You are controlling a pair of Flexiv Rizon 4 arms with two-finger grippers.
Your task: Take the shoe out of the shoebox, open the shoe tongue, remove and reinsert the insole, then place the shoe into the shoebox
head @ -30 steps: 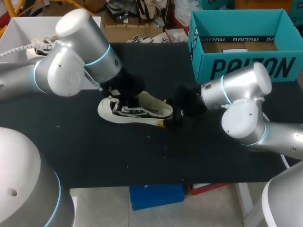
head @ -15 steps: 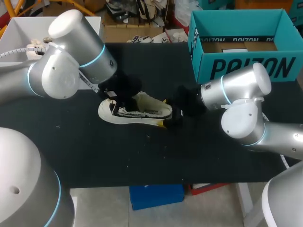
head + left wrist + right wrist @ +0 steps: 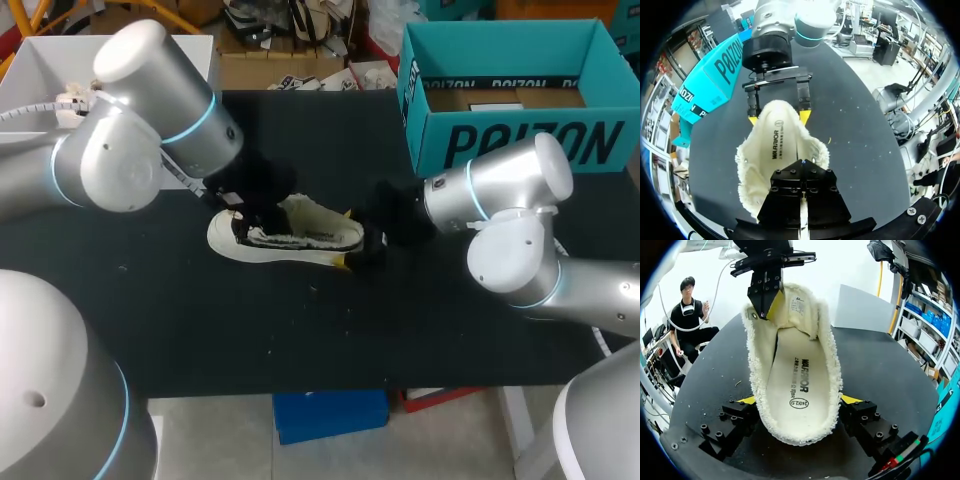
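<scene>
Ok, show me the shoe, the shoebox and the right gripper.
shoe [image 3: 300, 238]: head view, on its side wall.
shoebox [image 3: 520, 145]: head view, on its front wall.
right gripper [image 3: 800, 400]: right wrist view, midway between its yellow tips, either side of the heel.

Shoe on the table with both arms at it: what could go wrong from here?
1. The right jaws clamp only the heel of the shoe; a pull at the tongue end might drag it loose.
2. Their squeeze may pinch the insole lying flat inside, so it could buckle on removal.
3. The left arm works close opposite them; a lunge could collide.
</scene>
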